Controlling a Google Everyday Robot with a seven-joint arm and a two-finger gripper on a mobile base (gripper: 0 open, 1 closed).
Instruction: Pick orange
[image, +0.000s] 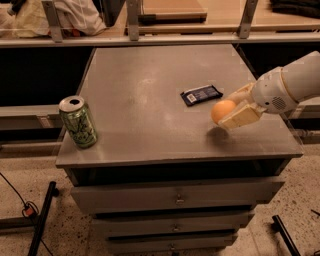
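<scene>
Well off to the left of the gripper: a green drink can, upright on the cabinet top. Nearer, just up-left: a dark flat packet. Clamped between its fingers, slightly above the surface: the orange. Behind, rightward: the white arm.

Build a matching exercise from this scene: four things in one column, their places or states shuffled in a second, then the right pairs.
Things
1. orange
2. green can
3. dark packet
4. hand

Places or states
A. upright near the front left corner of the cabinet top
B. lying flat, right of centre
C. closed on a fruit over the right side
D. held just above the surface, its shadow beneath

Pairs: 1-D, 2-A, 3-B, 4-C
</scene>
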